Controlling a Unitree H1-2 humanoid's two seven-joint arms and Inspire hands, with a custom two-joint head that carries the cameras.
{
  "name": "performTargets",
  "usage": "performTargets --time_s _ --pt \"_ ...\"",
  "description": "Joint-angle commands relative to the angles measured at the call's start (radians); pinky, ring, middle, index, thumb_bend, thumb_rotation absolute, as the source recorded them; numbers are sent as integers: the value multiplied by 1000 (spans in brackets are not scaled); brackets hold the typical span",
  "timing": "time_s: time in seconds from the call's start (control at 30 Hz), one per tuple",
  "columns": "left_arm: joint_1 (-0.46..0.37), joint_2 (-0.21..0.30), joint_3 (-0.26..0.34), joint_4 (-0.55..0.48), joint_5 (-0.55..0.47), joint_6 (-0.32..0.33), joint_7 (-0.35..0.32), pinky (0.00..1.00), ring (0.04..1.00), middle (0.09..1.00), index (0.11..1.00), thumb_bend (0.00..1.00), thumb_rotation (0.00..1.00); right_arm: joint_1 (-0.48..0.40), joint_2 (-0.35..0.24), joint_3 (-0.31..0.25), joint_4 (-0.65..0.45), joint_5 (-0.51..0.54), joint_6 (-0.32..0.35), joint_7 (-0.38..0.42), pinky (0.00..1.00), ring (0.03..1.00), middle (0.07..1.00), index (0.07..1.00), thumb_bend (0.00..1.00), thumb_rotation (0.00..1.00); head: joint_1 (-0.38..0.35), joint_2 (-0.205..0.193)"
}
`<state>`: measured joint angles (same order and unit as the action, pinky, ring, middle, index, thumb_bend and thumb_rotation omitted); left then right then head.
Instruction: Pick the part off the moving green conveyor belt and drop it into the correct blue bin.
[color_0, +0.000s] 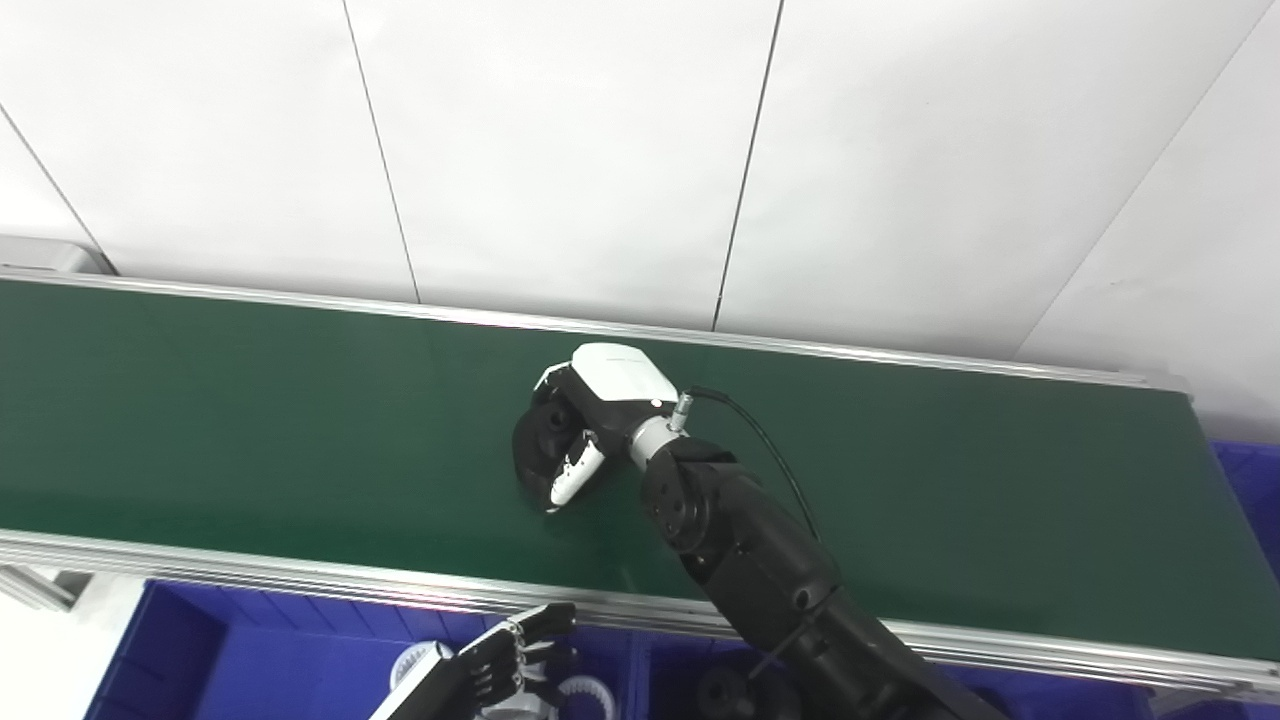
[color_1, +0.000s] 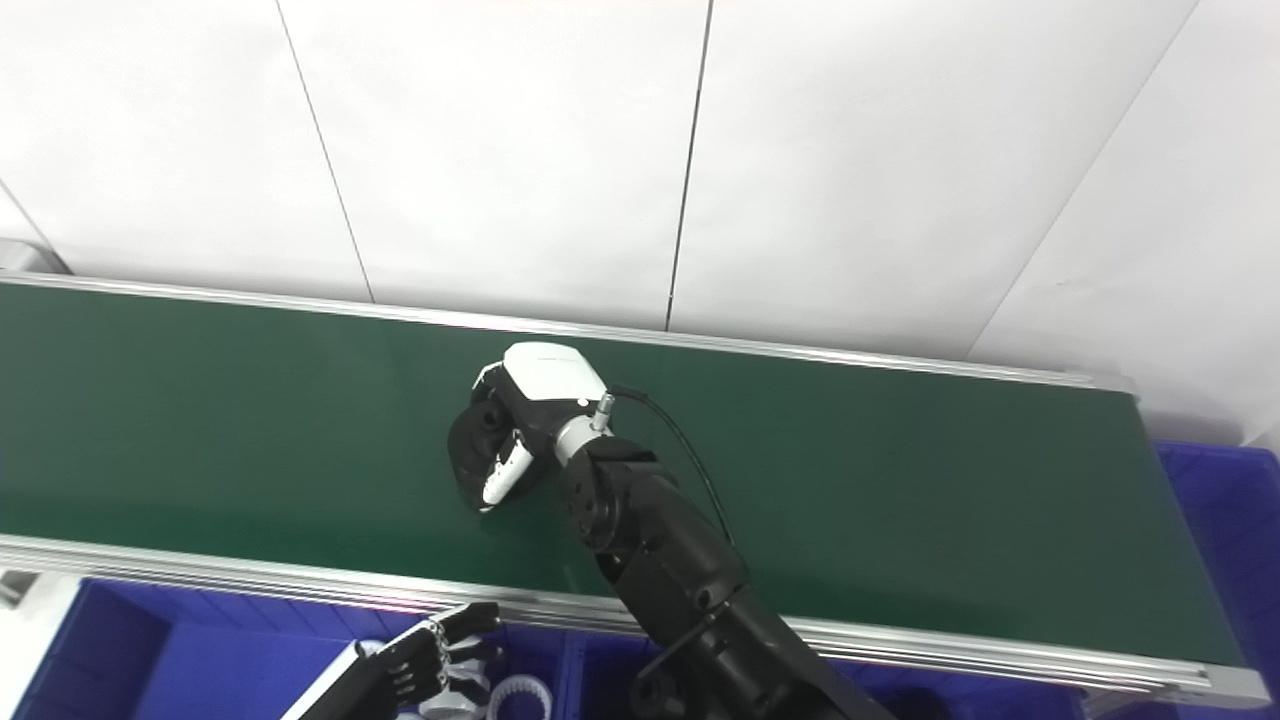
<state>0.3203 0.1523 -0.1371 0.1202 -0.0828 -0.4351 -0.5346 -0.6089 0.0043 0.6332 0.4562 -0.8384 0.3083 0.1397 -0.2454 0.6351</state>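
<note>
Left eye view shows right hand (color_0: 570, 440) clamped on dark part (color_0: 530, 450) at belt (color_0: 250, 420) centre (left hand (color_0: 510, 655) loosely curled, six o'clock): lift squarely.

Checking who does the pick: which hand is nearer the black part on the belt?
Right. The right hand is down on the black part mid-belt; the left hand waits below the belt's near rail, over the blue bins.

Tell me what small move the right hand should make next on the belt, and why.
Probably lift straight up off the green conveyor belt. The right hand is down on the belt with its fingers curled around a dark part, apparently gripping it, though the contact is partly hidden. The blue bins sit below the near rail, so the part must clear that rail first.
</note>
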Motion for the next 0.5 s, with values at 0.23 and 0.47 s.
performTargets --time_s 0.23,0.47 --pt "-3 -1 8 -28 8 -35 0 627 813 882 878 913 640 -9 -1 8 -40 -28 -56 -93 257 385 468 531 515 0 -4 2" --pt "3 14 -7 -52 64 -35 43 788 847 877 879 923 674 51 -27 -19 -227 -18 -20 -42 256 386 471 532 513 0 -10 23"
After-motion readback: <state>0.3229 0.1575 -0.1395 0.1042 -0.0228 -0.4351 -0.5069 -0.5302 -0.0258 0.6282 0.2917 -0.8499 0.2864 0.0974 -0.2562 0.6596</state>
